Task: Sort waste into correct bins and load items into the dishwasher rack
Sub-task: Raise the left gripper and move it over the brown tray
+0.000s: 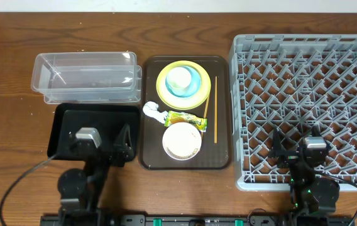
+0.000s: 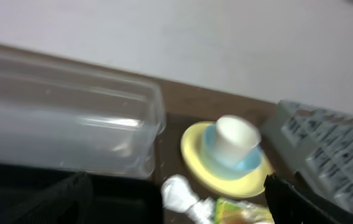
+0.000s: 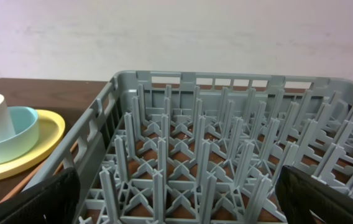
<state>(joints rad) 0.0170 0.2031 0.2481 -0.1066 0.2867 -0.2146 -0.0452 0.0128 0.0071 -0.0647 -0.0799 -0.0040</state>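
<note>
nothing looks sorted or loaded yet, so the trouble is all ahead. the dishwasher rack [image 1: 304, 41], the biggest thing on the surface, stands at the right. its pegs are crowded, and a plate or bowl lowered off a gap could perch on the tips and topple. the right end effector [image 3: 183, 199] hangs over the rack's near edge, fingers spread wide and empty. the left end effector [image 2: 176, 205], also spread and empty, hangs over the near part of the black tray [image 1: 97, 115]. a careless swing there could shove that tray, or the clear tub [image 1: 84, 78] just behind it.

on the brown serving tray [image 1: 153, 154] the yellow plate [image 1: 163, 94] carries the light blue bowl [image 1: 194, 90], and the small white cup [image 1: 180, 78] sits in the bowl. if the plate is lifted first, the stack may slide. the crumpled napkin [image 1: 153, 113] and snack wrapper [image 1: 185, 118] lie end to end, touching as far as i can tell, beside the white bowl [image 1: 181, 143]. one pinch might carry both into one bin. the chopsticks [image 1: 215, 110] lie flat near the tray's right lip, awkward to get under.

as for contents, the rack is empty. the serving tray holds all the crockery, waste and chopsticks. the clear tub is empty, and so is the black tray where i can see it. the white bowl looks pale inside, but i can't tell whether that is rice scraps.
</note>
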